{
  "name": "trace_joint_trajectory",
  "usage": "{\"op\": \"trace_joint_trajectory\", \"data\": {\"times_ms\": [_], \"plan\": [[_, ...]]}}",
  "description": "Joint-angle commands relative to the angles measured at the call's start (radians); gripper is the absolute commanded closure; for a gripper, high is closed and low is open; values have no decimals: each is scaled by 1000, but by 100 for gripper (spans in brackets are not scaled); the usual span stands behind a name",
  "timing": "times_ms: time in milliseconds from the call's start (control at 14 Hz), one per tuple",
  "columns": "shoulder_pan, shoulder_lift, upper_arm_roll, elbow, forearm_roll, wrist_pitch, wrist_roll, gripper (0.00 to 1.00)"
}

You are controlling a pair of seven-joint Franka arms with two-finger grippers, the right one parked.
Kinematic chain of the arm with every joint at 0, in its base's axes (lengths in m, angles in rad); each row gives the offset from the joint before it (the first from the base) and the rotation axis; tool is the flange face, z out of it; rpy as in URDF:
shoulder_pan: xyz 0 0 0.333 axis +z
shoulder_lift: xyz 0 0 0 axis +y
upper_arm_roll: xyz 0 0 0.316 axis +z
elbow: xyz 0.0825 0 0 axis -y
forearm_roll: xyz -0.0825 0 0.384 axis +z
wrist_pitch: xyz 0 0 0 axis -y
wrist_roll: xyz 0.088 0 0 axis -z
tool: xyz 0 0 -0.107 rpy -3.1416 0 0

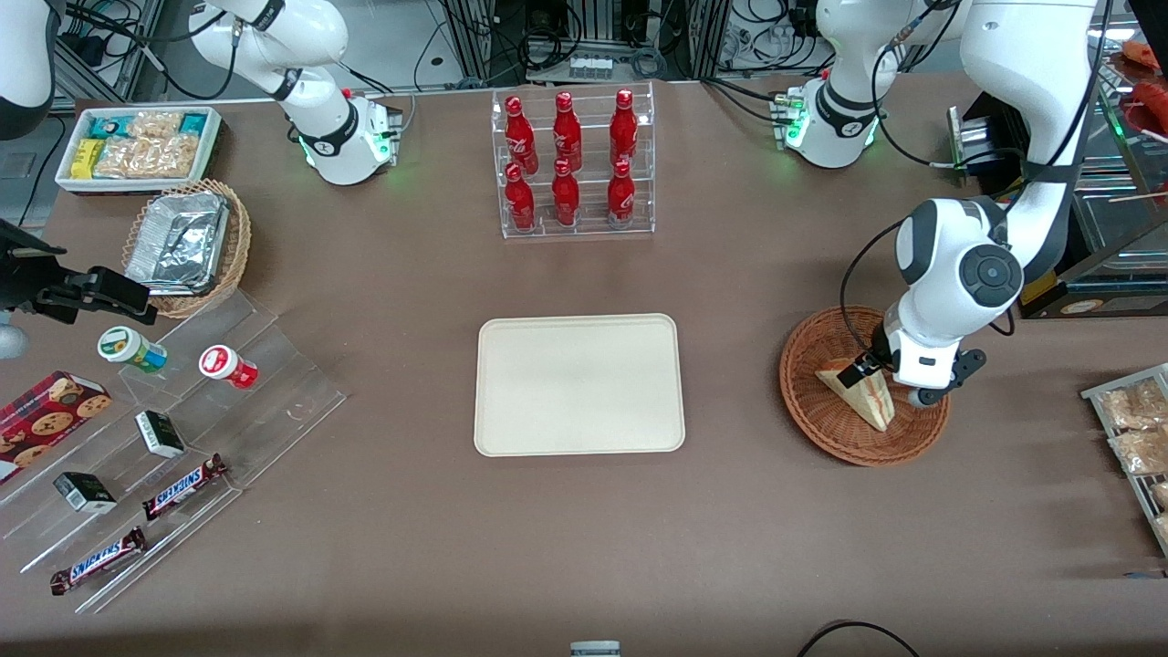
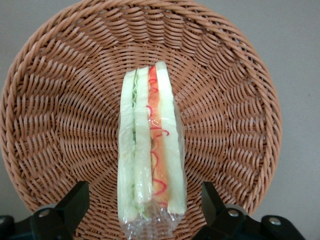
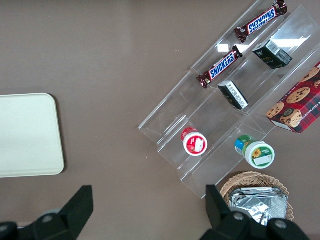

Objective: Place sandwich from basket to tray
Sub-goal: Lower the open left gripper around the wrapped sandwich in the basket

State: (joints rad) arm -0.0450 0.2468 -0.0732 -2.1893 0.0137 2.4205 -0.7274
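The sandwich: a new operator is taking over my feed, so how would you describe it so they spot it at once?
Find the round reddish-brown woven wicker basket at the working arm's end of the table, beside the flat cream rectangular tray. The left arm's gripper hovers above it, fingers open either side of the sandwich. It is a plastic-wrapped white-bread wedge with red and pale layers, the basket's only content.

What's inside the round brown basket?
One sandwich in clear wrap stands on edge in the basket, showing its red and pale filling. The open gripper is still above it, not touching. Whatever weave lies under the sandwich is covered.
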Motion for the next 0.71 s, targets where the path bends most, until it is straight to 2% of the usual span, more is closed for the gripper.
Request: {"op": "trace_joint_trajectory", "data": {"times_ms": [0, 71, 143, 500, 643], "plan": [[-10, 23, 7, 0, 6, 49, -52, 60], [-12, 28, 7, 3, 8, 51, -55, 83], [-12, 26, 7, 6, 8, 51, -55, 100], [-12, -10, 7, 31, 28, 11, -41, 100], [-12, -43, 4, 116, 89, -180, -41, 100]]}}
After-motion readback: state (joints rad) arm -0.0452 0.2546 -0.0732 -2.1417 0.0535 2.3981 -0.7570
